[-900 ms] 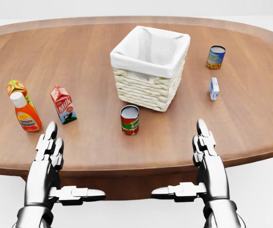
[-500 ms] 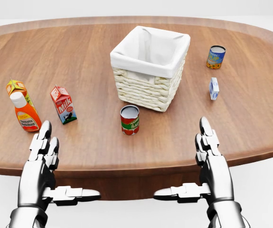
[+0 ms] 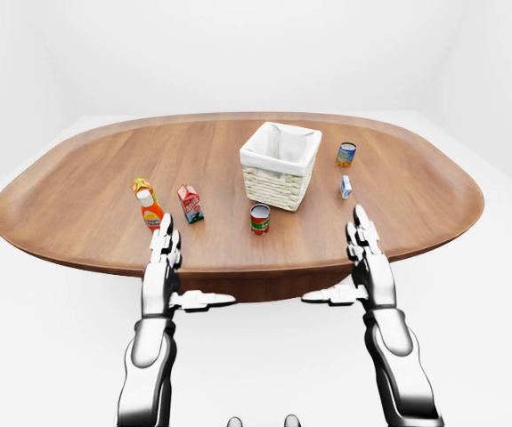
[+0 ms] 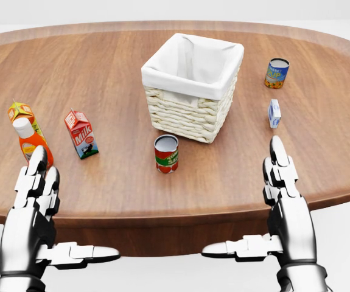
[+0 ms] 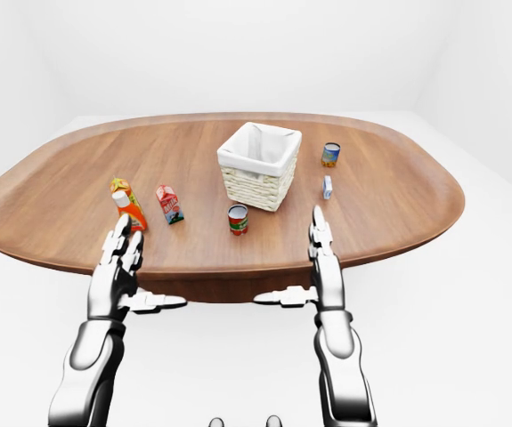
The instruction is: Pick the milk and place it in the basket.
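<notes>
On the table (image 4: 162, 194), left of centre in the head view: milk (image 4: 81, 134), upright, untouched. Just left of it, a ketchup bottle (image 4: 31, 146) with a juice carton (image 4: 20, 112) behind. Basket (image 4: 193, 85) near centre, well apart from the milk; a can (image 4: 166, 153) just below the basket. Step: pre-reach, nothing grasped. Next move likely calls for the left hand (image 4: 33, 213) to advance up and right to the milk, avoiding the bottle. Left hand and right hand (image 4: 287, 210): both spread flat, fingers extended, thumbs inward, empty, at the table's near edge
</notes>
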`<state>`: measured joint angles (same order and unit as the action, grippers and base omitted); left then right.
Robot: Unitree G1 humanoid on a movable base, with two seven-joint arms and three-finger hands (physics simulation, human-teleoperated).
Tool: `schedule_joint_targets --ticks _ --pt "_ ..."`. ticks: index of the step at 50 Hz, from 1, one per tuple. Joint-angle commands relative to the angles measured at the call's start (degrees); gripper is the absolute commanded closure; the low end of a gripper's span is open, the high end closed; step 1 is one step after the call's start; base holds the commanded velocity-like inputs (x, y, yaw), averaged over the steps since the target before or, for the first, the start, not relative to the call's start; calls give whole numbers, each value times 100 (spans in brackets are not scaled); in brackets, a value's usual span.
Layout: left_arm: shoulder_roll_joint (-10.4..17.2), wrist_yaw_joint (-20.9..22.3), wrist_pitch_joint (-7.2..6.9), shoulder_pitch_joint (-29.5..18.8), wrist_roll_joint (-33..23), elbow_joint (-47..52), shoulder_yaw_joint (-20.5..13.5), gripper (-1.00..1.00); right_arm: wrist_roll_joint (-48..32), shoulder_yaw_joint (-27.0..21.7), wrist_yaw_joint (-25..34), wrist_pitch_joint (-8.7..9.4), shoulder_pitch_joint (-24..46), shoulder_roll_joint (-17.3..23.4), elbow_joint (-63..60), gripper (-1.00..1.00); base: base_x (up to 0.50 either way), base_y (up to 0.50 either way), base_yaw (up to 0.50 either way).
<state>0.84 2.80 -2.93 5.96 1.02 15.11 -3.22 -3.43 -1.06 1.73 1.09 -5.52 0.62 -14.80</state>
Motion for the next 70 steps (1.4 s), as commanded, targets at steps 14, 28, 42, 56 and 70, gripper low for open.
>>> schedule_joint_targets --ticks 14,28,42,56,70 --pt "-75 144 -35 466 -37 1009 -43 -100 50 59 167 147 -284 -24 -816 -100 0 0 0" --pt "-84 165 -83 508 -20 1152 -65 -100 177 15 227 90 -318 -26 -909 -100 0 0 0" --pt "-93 195 -64 553 -1 1225 -90 -100 292 -18 280 34 -337 -30 -956 -100 0 0 0" --pt "-97 199 -61 560 -1 1229 -87 -100 266 -15 260 -7 -407 -39 -1132 -100 18 0 0" --pt "-100 194 -38 586 -21 1226 -50 -100 273 -16 271 -38 -427 -37 -1138 -100 23 0 0"
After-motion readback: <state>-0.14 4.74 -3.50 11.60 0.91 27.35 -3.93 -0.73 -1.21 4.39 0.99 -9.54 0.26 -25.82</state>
